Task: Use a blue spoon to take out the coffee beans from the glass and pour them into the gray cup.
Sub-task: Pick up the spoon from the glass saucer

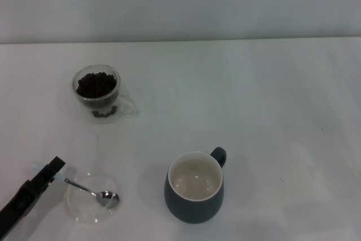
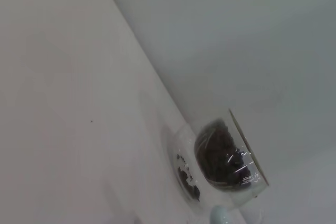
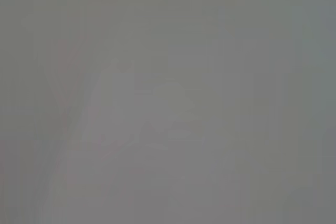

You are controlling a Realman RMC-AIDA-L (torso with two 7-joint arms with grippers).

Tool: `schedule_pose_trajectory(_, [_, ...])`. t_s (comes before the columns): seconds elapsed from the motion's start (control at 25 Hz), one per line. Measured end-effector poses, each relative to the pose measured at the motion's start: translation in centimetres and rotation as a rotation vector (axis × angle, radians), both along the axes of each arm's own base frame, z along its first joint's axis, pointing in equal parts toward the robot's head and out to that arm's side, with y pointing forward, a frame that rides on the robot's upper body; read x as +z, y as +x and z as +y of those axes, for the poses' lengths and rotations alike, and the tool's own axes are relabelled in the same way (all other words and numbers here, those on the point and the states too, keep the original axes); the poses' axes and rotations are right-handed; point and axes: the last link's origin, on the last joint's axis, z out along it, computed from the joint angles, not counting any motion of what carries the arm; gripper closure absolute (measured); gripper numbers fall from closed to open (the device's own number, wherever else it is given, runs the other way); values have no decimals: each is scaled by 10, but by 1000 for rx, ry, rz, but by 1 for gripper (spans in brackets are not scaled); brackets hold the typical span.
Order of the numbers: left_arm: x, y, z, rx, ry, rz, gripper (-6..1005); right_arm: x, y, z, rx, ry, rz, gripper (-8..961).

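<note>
The fingers (image 1: 56,165) of the left gripper (image 1: 49,172) sit at the pale handle of the blue spoon (image 1: 84,189), but I cannot tell if they already hold it. The spoon lies on a clear saucer (image 1: 79,210) on the table (image 1: 254,111), light, stiff and slippery, best pinched by the handle. The right gripper is not visible, and its wrist view shows nothing clear.
</note>
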Motion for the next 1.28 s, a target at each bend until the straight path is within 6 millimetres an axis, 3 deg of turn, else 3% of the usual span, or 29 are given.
schedule_pose_trajectory(0.12, [0,0,0,5,-2,-7,428,-2,0,-1,3,-12,-3,467])
schedule_pose_trajectory(0.56, [2,-2,0,21,14,-14,847,-3,3,-6,-10,-17,-2,466])
schedule_pose_trajectory(0.88, [7,-3,2,11,37,1,877,-3,3,-6,-10,-18,-1,466])
schedule_pose_trajectory(1.28, [49,6,9,-152,160,15,878,-7,-1,-6,14,-42,-8,467])
